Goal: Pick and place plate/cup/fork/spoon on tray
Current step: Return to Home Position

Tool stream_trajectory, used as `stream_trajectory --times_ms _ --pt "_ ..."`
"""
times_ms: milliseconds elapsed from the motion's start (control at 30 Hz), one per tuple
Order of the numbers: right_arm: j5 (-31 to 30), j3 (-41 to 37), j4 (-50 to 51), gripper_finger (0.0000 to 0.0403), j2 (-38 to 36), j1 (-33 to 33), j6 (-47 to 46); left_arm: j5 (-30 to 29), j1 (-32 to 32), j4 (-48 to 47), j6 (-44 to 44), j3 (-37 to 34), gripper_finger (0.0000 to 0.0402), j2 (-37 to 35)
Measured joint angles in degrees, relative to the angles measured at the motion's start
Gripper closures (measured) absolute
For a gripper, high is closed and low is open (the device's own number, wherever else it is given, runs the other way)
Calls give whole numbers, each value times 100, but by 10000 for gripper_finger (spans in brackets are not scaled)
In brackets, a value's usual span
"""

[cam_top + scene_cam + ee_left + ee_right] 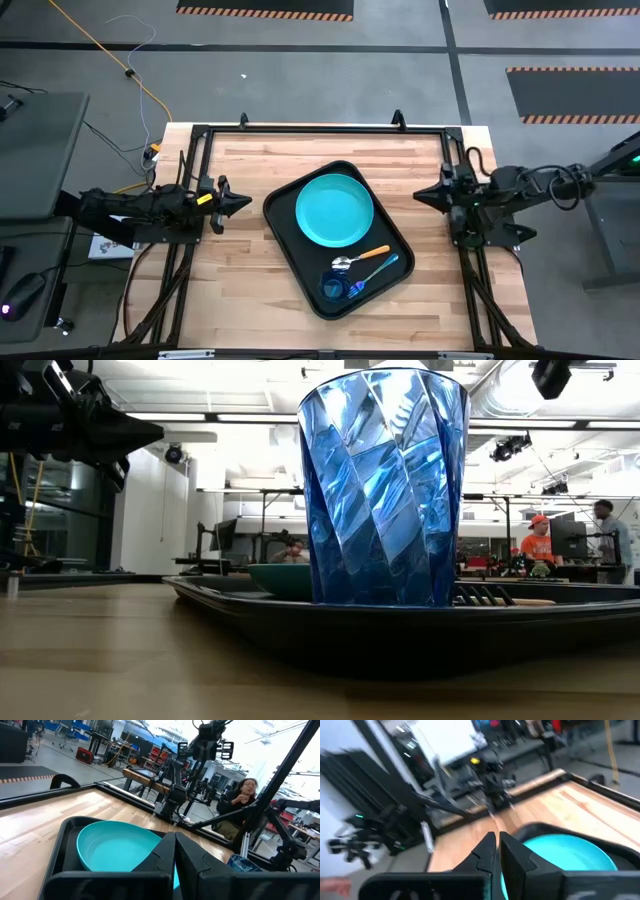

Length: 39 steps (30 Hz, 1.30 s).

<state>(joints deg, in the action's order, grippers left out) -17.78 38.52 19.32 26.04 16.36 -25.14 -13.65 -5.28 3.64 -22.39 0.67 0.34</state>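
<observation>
The black tray (pixel 283 235) lies in the middle of the table. The turquoise plate (pixel 334 209) rests flat in its far half. In its near end stand the blue cup (pixel 334 288), which fills the low view (pixel 383 485), the orange-handled spoon (pixel 362 257) and the blue fork (pixel 380 270). My left gripper (pixel 246 201) is shut and empty at the table's left, above the wood, pointing at the tray. My right gripper (pixel 418 196) is shut and empty at the table's right, also pointing at the tray. The plate also shows in both wrist views (pixel 117 847) (pixel 565 851).
Bare wood lies on the near left and far side of the tray. A black frame (pixel 320 128) runs along the table's far edge and sides. People sit and stand in the room beyond the table (pixel 540 545).
</observation>
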Motion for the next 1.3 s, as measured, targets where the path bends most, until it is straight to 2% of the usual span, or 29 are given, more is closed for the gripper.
stream_trajectory --times_ms 267,433,567,700,833,1033,1300 --pt "1537 -1369 -1415 398 -1332 -1025 268 0 -2 0 0 0 401 0" --pt "2298 -1887 -1577 401 -1736 -1627 165 0 -2 2 1 0 401 0" --pt "2695 -2207 -1737 402 -2119 -1766 306 0 -2 2 1 0 401 0" --pt "2722 -2623 -1899 402 -2602 -1762 229 0 -2 1 1 0 401 0" --pt "2764 -3024 -2793 403 -2529 -1749 193 -3 -2 -12 2 5 401 9" --pt "2084 -3719 -3516 403 -2588 -1746 264 1 -2 -93 1 7 401 31" --pt "1622 -3794 -3137 403 -2572 -1746 724 0 -2 -87 2 7 400 39"
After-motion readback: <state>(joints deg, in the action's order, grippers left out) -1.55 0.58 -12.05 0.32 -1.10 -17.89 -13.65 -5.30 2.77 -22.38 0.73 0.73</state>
